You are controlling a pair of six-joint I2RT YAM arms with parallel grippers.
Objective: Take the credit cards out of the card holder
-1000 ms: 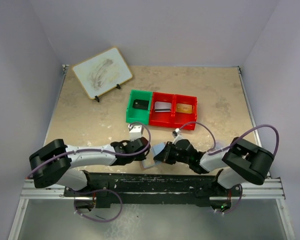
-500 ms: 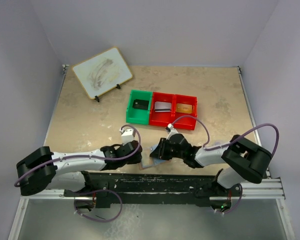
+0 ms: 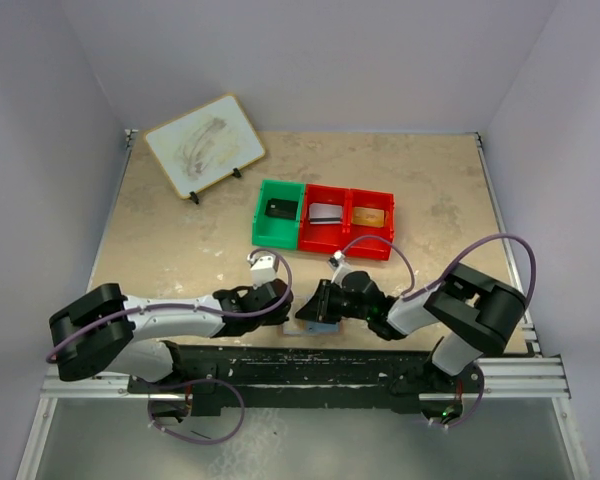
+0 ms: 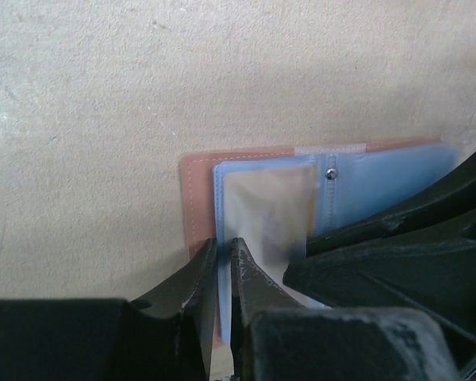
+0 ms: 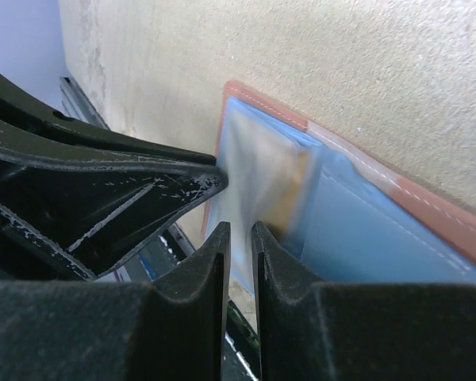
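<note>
The card holder [image 4: 202,198] lies open on the table by the near edge, tan-pink outside with pale blue panels [image 5: 365,238]; in the top view [image 3: 310,326] the grippers mostly cover it. A pale credit card [image 4: 266,214] sits in its left pocket and looks blurred in the right wrist view [image 5: 262,171]. My left gripper [image 4: 222,250] is shut on the left edge of the blue panel. My right gripper [image 5: 239,232] reaches in from the right, its jaws slightly open at the card's near edge. The two grippers [image 3: 280,305] [image 3: 318,303] almost touch.
A green bin [image 3: 278,212] and a red two-compartment bin [image 3: 345,222] stand behind the grippers, each holding an item. A whiteboard on a stand [image 3: 205,143] is at the far left. The metal base rail [image 3: 300,362] runs just in front of the card holder.
My right gripper has slid left onto the card holder and opened slightly at the card. My left arm has shifted but its gripper stays at the holder's left edge.
</note>
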